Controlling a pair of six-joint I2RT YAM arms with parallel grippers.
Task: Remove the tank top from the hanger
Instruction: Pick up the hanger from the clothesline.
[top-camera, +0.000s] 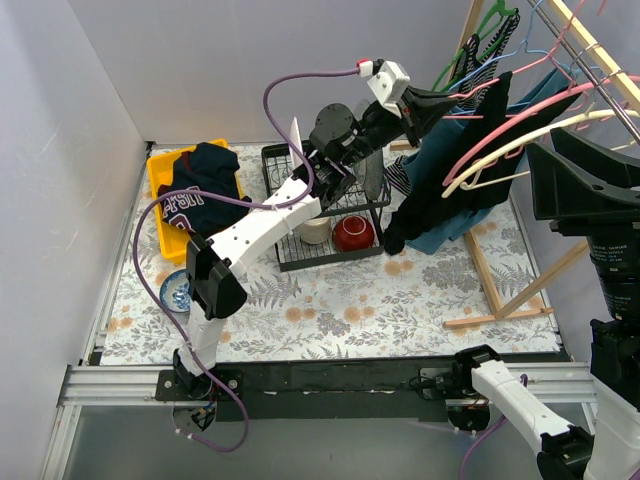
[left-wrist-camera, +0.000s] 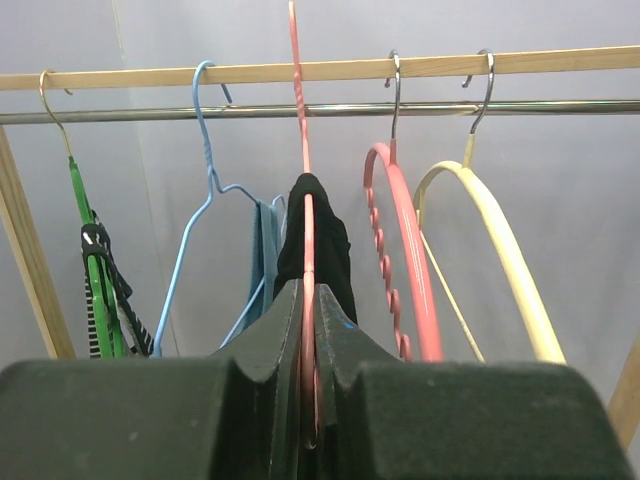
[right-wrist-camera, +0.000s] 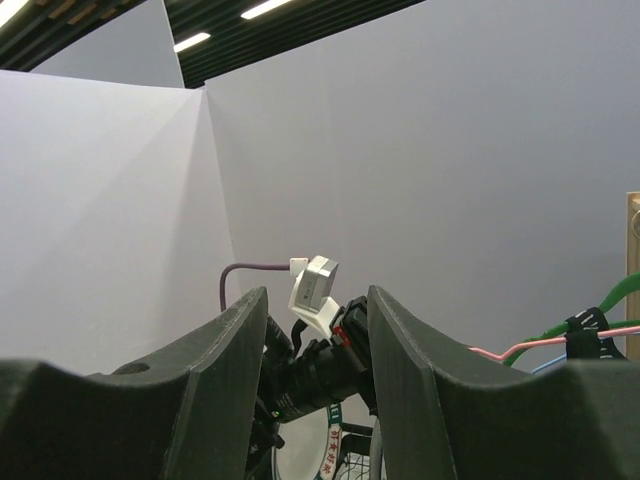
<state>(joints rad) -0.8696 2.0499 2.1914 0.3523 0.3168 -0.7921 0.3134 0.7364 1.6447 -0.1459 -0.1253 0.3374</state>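
Close by the rail (left-wrist-camera: 540, 104), the right gripper (right-wrist-camera: 318, 320) is lifted with its jaws apart and nothing between them. Farther in, left of the rail, a wire dish rack (top-camera: 300, 258) holds a red bowl (top-camera: 353, 233), and a yellow bin (top-camera: 160, 225) beyond it carries a dark jersey (top-camera: 200, 175). Just under the rail, the left gripper (left-wrist-camera: 308, 300) reaches up, its jaws squeezed together on the thin pink hanger (left-wrist-camera: 307, 225). The black tank top (left-wrist-camera: 332, 250) is draped over that hanger right behind the jaws, hanging down below the rail. Along the rail to one side hang a blue hanger (left-wrist-camera: 195, 220) and a green hanger (left-wrist-camera: 90, 260) with a striped garment (left-wrist-camera: 125, 310); to the other side hang a thick pink hanger (left-wrist-camera: 405, 270) and a cream hanger (left-wrist-camera: 505, 240).
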